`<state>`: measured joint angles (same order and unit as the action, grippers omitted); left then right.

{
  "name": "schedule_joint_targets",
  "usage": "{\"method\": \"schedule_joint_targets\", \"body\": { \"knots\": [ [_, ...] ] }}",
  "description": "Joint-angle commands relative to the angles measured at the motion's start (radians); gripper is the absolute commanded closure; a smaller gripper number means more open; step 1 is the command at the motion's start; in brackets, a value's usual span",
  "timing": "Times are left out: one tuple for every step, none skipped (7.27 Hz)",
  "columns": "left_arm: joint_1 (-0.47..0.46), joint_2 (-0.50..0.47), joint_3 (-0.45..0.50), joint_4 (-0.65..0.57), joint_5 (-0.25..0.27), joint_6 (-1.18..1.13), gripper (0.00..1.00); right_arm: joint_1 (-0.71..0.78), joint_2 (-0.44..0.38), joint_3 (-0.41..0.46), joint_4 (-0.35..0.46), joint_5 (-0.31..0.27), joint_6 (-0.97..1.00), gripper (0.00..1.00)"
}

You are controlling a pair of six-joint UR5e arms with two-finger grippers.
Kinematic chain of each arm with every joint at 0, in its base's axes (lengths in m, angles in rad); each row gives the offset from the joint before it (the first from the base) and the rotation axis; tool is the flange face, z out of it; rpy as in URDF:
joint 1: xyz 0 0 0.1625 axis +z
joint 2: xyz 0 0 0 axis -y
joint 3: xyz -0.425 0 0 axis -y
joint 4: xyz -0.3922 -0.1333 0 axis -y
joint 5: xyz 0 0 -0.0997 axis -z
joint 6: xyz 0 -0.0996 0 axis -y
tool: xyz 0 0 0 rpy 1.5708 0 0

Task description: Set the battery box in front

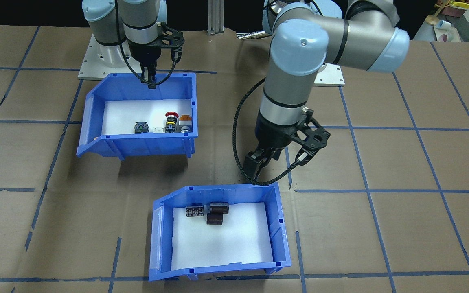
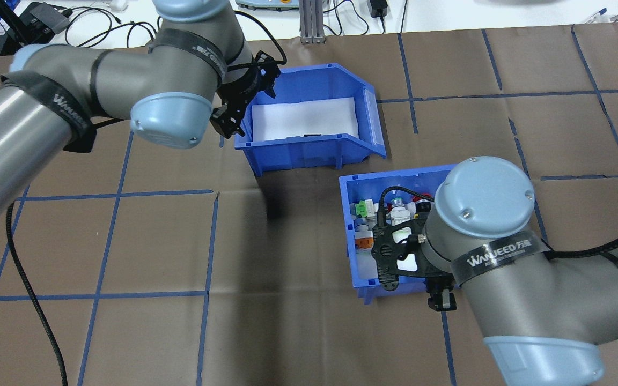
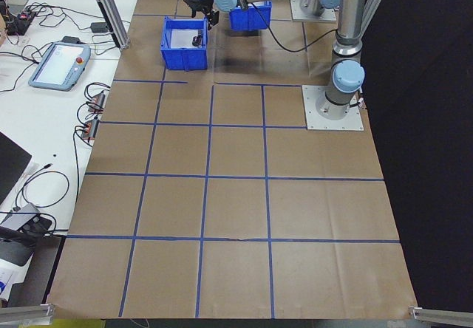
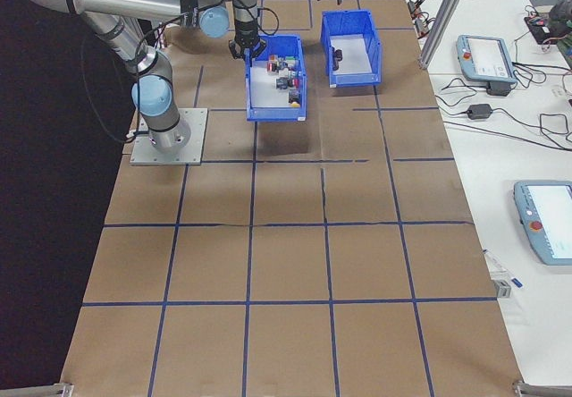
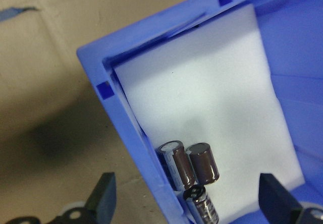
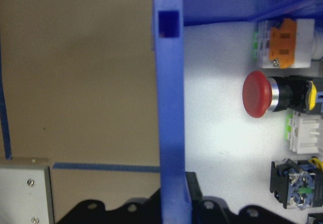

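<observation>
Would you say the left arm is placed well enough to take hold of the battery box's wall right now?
Probably yes: the left gripper hangs open just above the battery box, its fingers either side of the back wall with nothing between.

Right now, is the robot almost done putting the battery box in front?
Looks nearly done. The battery box already sits farther from the robot than the button bin. In hand: the left gripper is open, straddling the box's back wall. The right gripper is on the button bin's rim. Left: moving the button bin in behind the battery box, then pulling the arms away.

Brown paper taped in blue squares covers the table (image 3: 236, 217), flanked on one side by a white bench (image 4: 527, 263) seemingly strewn with cables.
</observation>
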<state>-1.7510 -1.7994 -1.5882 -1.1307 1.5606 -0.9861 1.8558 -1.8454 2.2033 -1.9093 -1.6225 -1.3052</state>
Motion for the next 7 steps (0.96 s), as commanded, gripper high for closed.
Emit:
{"method": "schedule_joint_targets", "body": {
  "knots": [
    [0.121,0.112,0.005,-0.178,-0.001,0.413,0.01,0.167,0.128,-0.005,-0.170,0.007,0.210,0.94],
    [0.160,0.153,0.004,-0.238,-0.001,0.645,0.01,0.240,0.185,-0.013,-0.244,0.006,0.260,0.94],
    [0.172,0.179,0.001,-0.245,0.002,0.851,0.01,0.278,0.221,-0.037,-0.246,0.004,0.306,0.94],
    [0.171,0.202,-0.010,-0.248,0.004,0.992,0.01,0.284,0.248,-0.046,-0.246,-0.003,0.308,0.94],
    [0.169,0.213,-0.024,-0.259,0.003,1.048,0.01,0.286,0.255,-0.047,-0.243,-0.005,0.308,0.94],
    [0.169,0.216,-0.029,-0.299,0.001,1.064,0.01,0.286,0.255,-0.047,-0.243,-0.001,0.308,0.87],
    [0.168,0.216,-0.015,-0.338,-0.001,1.111,0.01,0.286,0.258,-0.045,-0.243,0.007,0.307,0.08]
  ]
}}
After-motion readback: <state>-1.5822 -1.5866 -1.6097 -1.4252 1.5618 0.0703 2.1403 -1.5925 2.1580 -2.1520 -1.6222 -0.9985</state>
